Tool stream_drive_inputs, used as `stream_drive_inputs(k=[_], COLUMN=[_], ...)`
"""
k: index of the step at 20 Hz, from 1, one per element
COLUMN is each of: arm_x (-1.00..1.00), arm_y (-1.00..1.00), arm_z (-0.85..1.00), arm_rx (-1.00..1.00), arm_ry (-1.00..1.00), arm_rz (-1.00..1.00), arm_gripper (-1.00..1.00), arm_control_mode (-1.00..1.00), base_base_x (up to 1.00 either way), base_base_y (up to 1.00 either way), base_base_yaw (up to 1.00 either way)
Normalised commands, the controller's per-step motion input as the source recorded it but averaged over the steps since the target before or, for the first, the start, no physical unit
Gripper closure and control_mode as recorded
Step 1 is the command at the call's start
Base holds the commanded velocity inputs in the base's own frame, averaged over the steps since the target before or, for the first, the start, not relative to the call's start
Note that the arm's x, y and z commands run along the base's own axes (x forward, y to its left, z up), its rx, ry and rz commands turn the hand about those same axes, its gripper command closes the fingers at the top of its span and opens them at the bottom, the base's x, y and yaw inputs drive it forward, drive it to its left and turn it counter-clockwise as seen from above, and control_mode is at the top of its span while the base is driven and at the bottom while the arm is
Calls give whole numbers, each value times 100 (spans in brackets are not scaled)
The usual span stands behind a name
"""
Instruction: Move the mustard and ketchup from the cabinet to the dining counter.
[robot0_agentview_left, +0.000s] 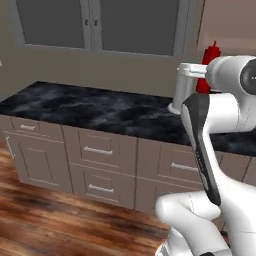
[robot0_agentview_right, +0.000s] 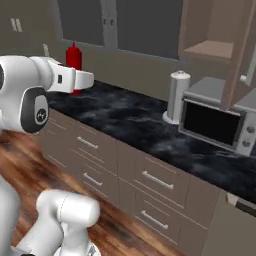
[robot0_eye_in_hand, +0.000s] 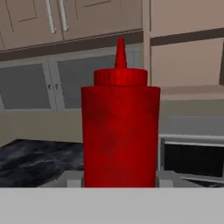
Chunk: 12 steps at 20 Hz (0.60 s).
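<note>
A: Ketchup — where was it at that instant?

B: Up in the air, carried at the end of the white arm. From the left base camera its red top poked out behind the arm's wrist; from the right base camera the bottle stood upright just past the hand.

A: Biggest thing in shot?

B: The black marble worktop, running the whole width over brown drawer units with grey bar handles. Wooden floor below, glass-fronted wall cupboards above.

A: And on that worktop?

B: A microwave at the right end, with a white paper-towel roll standing just beside it on its left. Above the microwave, an open brown cabinet showed a bare shelf.

A: The pincer — open or closed?

B: Clamped on the bottle. In the hand camera the red body sat upright between the two fingertips, one touching each side at the bottom, the pointed cap aiming straight up. The gripper held it low on the body.
</note>
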Motion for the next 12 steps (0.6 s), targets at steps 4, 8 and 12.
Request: stream_drive_inputs(k=[4, 8, 12], arm_x=[0, 0, 0], arm_y=[0, 0, 0], arm_z=[0, 0, 0], arm_rx=[0, 0, 0], arm_ry=[0, 0, 0], arm_rz=[0, 0, 0], arm_gripper=[100, 100, 100], arm_control_mode=[100, 100, 100], base_base_x=[-1, 6, 17], base_base_y=[8, 9, 1], base_base_yaw=[100, 95, 94])
